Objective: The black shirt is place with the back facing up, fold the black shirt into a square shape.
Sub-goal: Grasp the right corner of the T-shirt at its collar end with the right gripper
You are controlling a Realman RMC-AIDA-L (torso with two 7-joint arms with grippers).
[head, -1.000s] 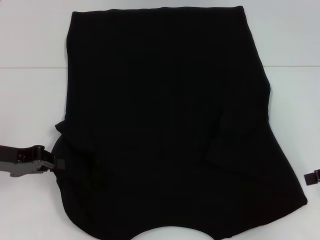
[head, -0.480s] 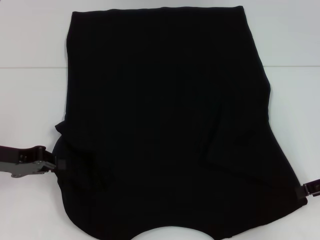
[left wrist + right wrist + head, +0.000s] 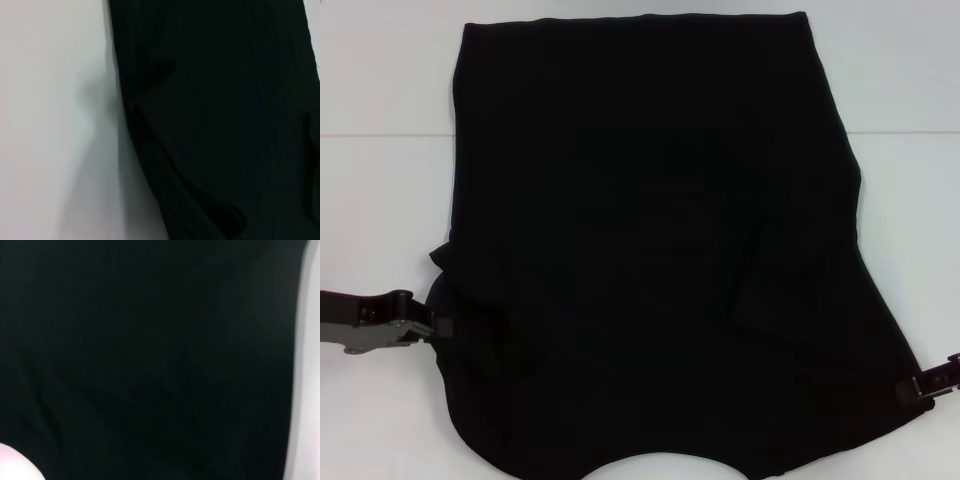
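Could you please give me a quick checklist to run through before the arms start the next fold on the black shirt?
1. The black shirt lies spread on the white table, no lettering showing: ok.
2. The left gripper is at the shirt's left edge near the tucked sleeve: ok.
3. The right gripper is at the shirt's right edge near the bottom corner: ok.
4. Both grippers stand at matching heights on the shirt: not ok, the right sits nearer the robot.
5. Cloth actually pinched on either side: cannot tell.
6. Cloth lies smooth: not ok, a ridge runs down the right half and the left sleeve bunches.
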